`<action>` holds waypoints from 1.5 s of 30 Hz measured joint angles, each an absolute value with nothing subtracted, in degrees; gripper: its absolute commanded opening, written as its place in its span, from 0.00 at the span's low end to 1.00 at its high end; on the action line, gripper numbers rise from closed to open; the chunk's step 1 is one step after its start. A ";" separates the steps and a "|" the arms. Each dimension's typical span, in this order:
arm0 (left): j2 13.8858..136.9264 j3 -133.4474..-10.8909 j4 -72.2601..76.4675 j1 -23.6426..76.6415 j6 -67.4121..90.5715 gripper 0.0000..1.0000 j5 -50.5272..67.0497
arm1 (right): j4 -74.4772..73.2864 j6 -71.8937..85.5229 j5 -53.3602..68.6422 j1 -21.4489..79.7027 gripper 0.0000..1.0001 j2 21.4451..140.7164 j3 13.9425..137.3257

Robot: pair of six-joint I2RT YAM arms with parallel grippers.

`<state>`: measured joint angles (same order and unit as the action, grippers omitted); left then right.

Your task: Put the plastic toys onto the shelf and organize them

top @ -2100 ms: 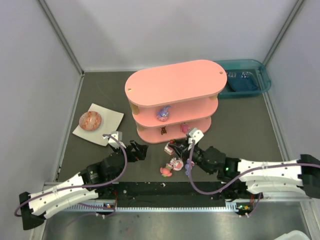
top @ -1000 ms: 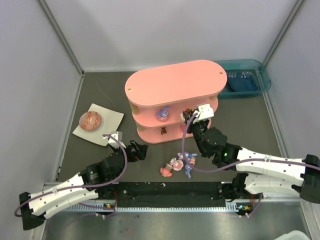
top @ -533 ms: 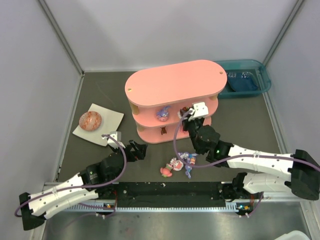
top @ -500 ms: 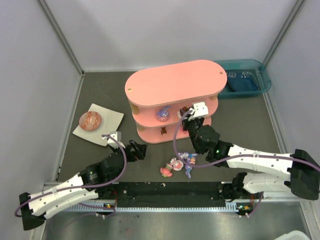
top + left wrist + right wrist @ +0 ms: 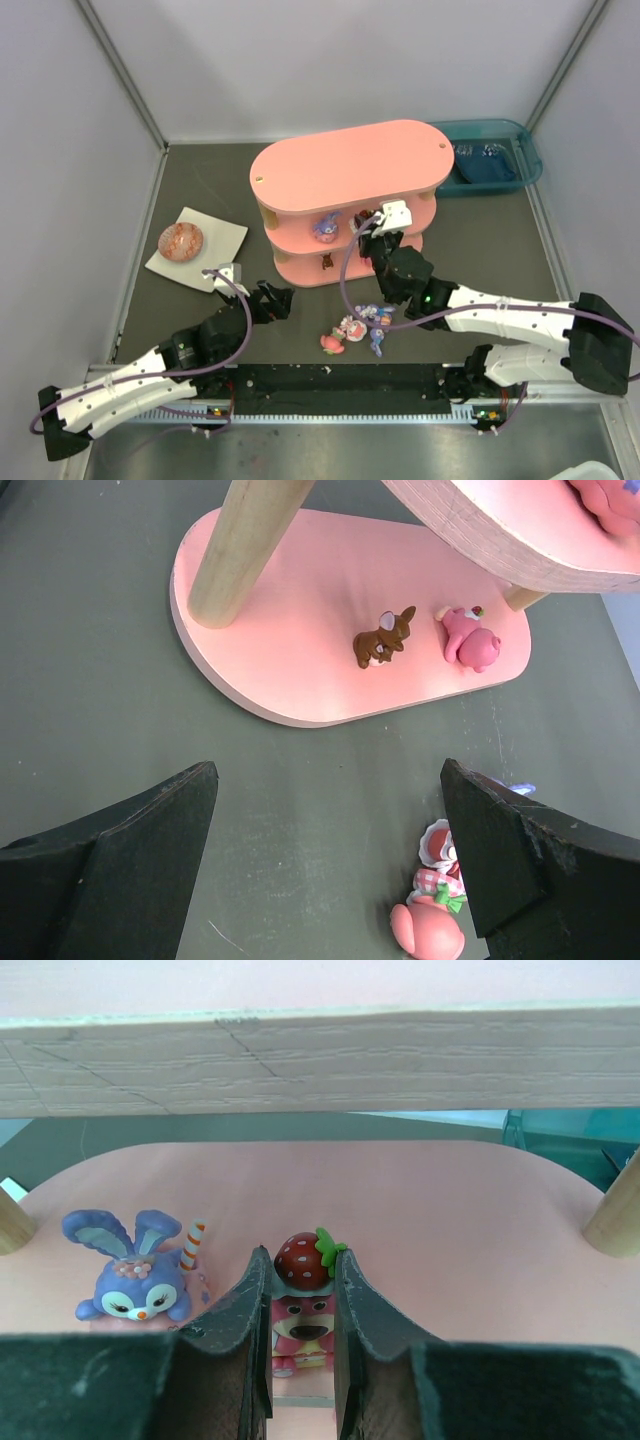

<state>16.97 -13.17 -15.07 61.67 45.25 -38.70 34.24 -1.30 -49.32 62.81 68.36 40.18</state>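
Shelf (image 5: 345, 165), pink wood and rigid, stands mid-bench (image 5: 480, 260). Its upper board (image 5: 320, 1050) hangs low over the middle tier, so headroom is tight. A teal bin (image 5: 495, 160) sits to its right, and a white plate (image 5: 200, 250) with a speckled ball (image 5: 181, 240) is well apart on the left. Neither is in the way. The left end effector (image 5: 325, 820) is spread wide and holds nothing, facing the bottom tier, where a brown bunny figurine (image 5: 383, 638) and a pink figurine (image 5: 468, 640) lie. The right end effector (image 5: 300, 1260) is narrow and pinches a strawberry-capped figurine (image 5: 302, 1305) by its sides at the middle tier's near edge (whether the figurine rests on the wood I cannot tell). It is probably light, hard and glossy, so likely slippery. A grip low on the body looks safer than one on the cap. A blue-purple bunny figurine (image 5: 130, 1282) just beside the left finger could be knocked. More loose toys (image 5: 355, 328) wait on the bench.
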 measured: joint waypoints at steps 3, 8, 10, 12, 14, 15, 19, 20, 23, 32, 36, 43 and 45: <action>16.97 -13.17 -15.09 61.67 45.28 0.99 -38.70 | 34.28 -0.75 -49.25 62.81 0.04 69.06 40.62; 16.97 -13.17 -15.11 61.67 45.28 0.99 -38.70 | 34.30 0.12 -49.23 62.81 0.12 69.08 40.64; 16.97 -13.17 -15.14 61.67 45.28 0.99 -38.72 | 34.30 0.23 -49.25 62.81 0.15 69.08 40.64; 16.97 -13.17 -15.16 61.67 45.28 0.99 -38.72 | 34.33 0.25 -49.25 62.81 0.20 69.08 40.64; 16.97 -13.15 -15.16 61.67 45.28 0.99 -38.79 | 34.33 0.38 -49.21 62.81 0.24 69.08 40.64; 16.97 -13.17 -15.16 61.67 45.30 0.99 -38.87 | 34.33 0.47 -49.23 62.81 0.26 69.08 40.64; 16.97 -13.15 -15.16 61.67 45.30 0.99 -38.94 | 34.37 0.69 -49.19 62.81 0.32 69.08 40.64; 16.97 -13.15 -15.16 61.67 45.30 0.99 -38.92 | 34.41 0.75 -49.12 62.81 0.34 69.08 40.64; 16.97 -13.15 -15.20 61.67 45.32 0.99 -38.94 | 34.41 1.02 -48.99 62.81 0.39 69.08 40.62; 16.32 -12.99 -15.70 61.67 45.34 0.99 -39.24 | 34.54 1.08 -48.99 62.81 0.47 68.84 40.49; 16.32 -12.97 -15.88 61.67 45.36 0.99 -39.51 | 35.09 1.08 -48.99 62.81 0.50 68.10 40.47; 16.25 -12.97 -15.99 61.67 45.34 0.99 -39.53 | 35.46 0.58 -48.97 62.76 0.66 65.23 39.75; 16.25 -12.97 -16.01 61.67 45.34 0.99 -39.55 | 34.52 0.58 -48.64 62.76 0.69 63.31 39.75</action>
